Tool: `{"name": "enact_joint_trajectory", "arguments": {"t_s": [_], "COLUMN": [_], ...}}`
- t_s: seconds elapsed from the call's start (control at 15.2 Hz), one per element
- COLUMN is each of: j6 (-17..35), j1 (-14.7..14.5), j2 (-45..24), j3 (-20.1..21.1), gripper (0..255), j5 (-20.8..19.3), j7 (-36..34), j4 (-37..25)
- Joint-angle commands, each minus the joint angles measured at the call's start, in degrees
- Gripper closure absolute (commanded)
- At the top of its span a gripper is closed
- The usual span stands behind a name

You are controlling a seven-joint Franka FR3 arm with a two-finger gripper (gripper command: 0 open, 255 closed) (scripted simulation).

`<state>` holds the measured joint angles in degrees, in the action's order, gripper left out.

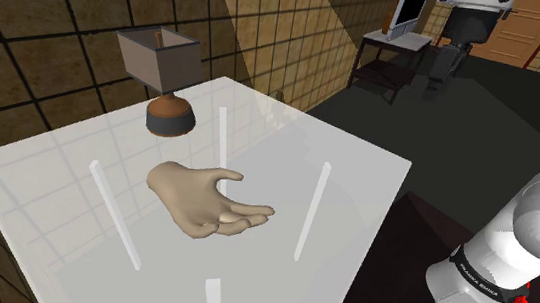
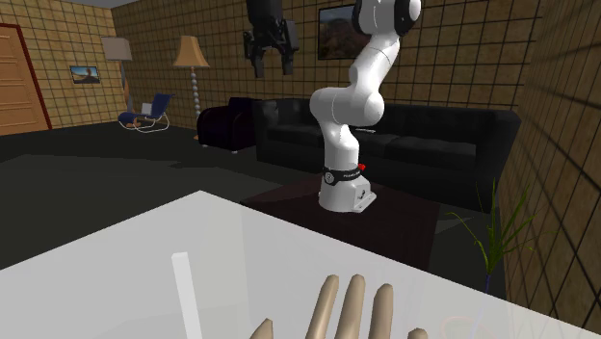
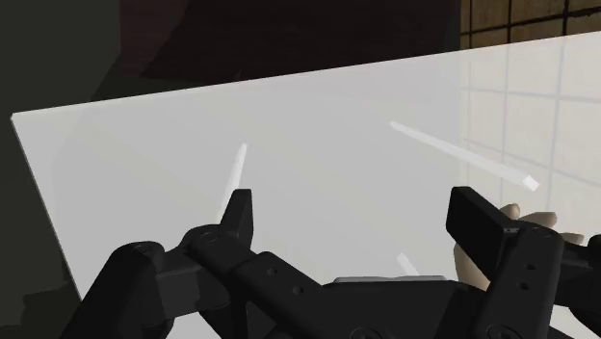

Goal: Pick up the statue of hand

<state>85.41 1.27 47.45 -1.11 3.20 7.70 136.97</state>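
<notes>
The arm's white base [image 1: 492, 285] stands beside the pale worktop [image 1: 44, 186]. The tan hand [image 1: 208, 202] lies flat mid-worktop, with nothing touching it. Past it sits 1 lamp [image 1: 161, 58]. The gripper [image 3: 356, 204] hangs high, well clear of the hand, its 2 fingers apart and empty.

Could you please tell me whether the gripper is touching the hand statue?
Apart. The shoulder view shows the gripper hanging far above, well clear of the hand statue lying on the table.
</notes>
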Motion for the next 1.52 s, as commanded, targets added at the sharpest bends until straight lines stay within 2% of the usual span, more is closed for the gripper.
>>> {"name": "enact_joint_trajectory", "arguments": {"t_s": [0.0,0.4,0.79,1.12,1.45], "j6": [0.00,8.00,14.91,19.42,22.45], "j1": [0.00,-2.32,-4.04,-5.12,-6.41], "j2": [0.00,-9.96,-21.51,-32.00,-43.11], "j3": [0.00,5.47,10.63,14.58,17.86], "gripper": [0,0,0,0,0], "j5": [0.00,2.10,2.53,1.21,-1.83], "j7": [0.00,-3.41,-7.05,-10.57,-14.65], "j4": [0.00,-1.23,-5.02,-10.05,-16.75]}}
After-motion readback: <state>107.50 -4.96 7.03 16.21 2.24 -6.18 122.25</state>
